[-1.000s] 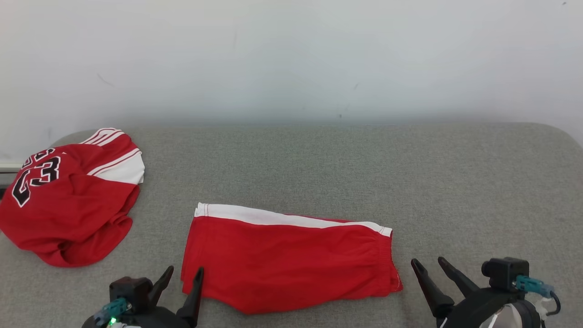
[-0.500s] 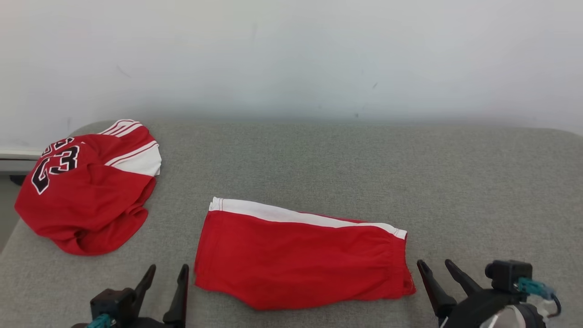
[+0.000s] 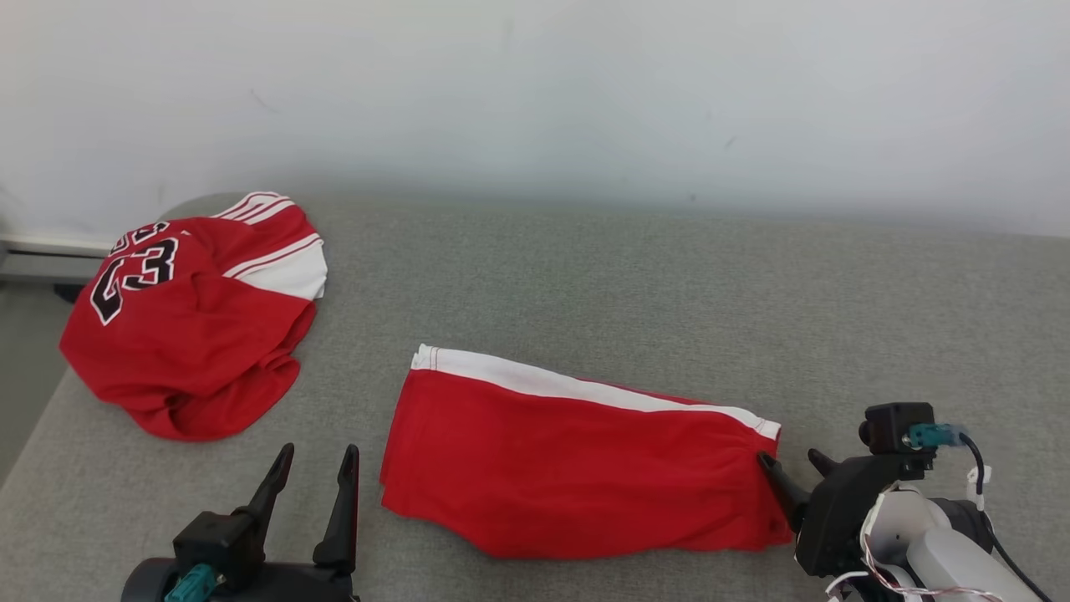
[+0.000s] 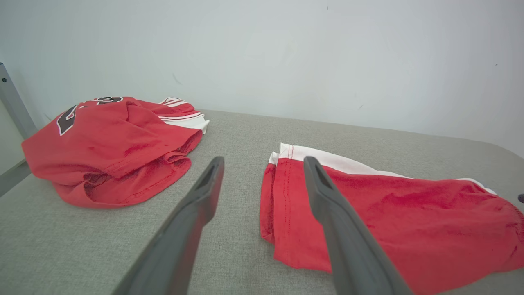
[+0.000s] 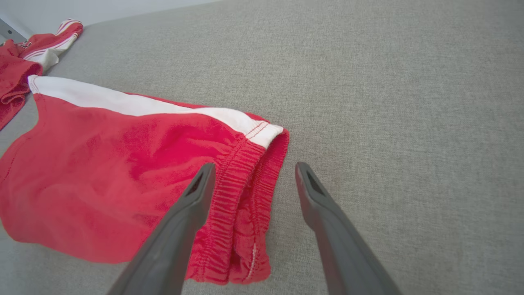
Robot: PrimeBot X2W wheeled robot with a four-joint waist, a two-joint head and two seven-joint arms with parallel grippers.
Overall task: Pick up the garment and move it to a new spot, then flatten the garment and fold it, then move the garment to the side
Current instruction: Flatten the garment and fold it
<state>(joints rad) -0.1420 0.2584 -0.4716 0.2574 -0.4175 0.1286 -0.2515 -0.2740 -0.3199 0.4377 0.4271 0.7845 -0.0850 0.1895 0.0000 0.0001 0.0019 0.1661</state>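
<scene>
The garment, a pair of red shorts (image 3: 568, 468) with a white side stripe, lies folded flat on the grey fabric surface; it also shows as the shorts (image 4: 389, 217) and the shorts (image 5: 123, 172). My left gripper (image 3: 319, 456) stands open just left of the leg-hem end, nothing between its fingers. From the left wrist, the left gripper (image 4: 263, 160) points past that hem edge. My right gripper (image 3: 788, 457) is open at the elastic waistband end. In the right wrist view, the right gripper (image 5: 254, 166) straddles the waistband's edge, its left finger over the cloth.
A crumpled red jersey (image 3: 192, 334) with black numbers lies at the far left; it is the jersey (image 4: 110, 139) seen from the left wrist. The grey surface (image 3: 585, 276) ends at a white wall behind and drops off at its left edge (image 3: 33, 418).
The head camera has turned, shifting the whole scene right. My right gripper has moved in to the shorts' waistband end. My left gripper now stands slightly clear of the hem corner.
</scene>
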